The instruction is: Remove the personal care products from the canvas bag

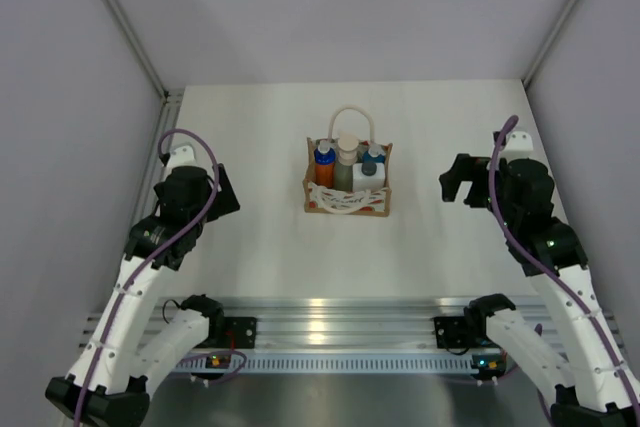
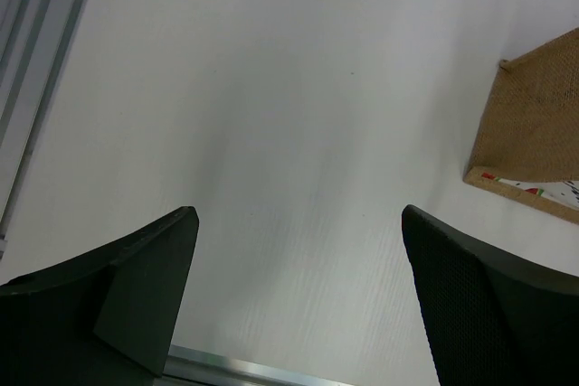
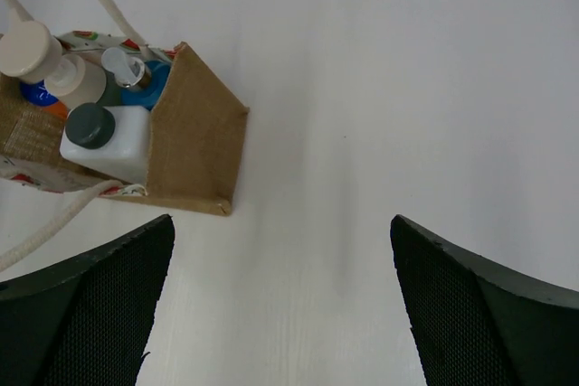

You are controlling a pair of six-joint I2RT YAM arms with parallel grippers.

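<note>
The canvas bag [image 1: 347, 203] stands upright in the middle of the table, with its white loop handle [image 1: 350, 115] raised. Inside it stand an orange bottle with a blue cap [image 1: 323, 162], a grey-green bottle with a beige cap [image 1: 347, 154], a white bottle [image 1: 366, 176] and a blue-topped one [image 1: 374, 155]. My left gripper [image 1: 224, 193] is open and empty, well left of the bag. My right gripper [image 1: 456, 180] is open and empty, right of it. The right wrist view shows the bag [image 3: 196, 133], the white bottle [image 3: 113, 145] and the beige cap [image 3: 77, 80] at upper left. The left wrist view shows only a corner of the bag [image 2: 534, 128].
A metal rail [image 1: 330, 322] runs along the near table edge by the arm bases. Grey walls [image 1: 60, 97] close in the left, right and back sides. The white tabletop [image 1: 270, 247] lies between the grippers and the bag.
</note>
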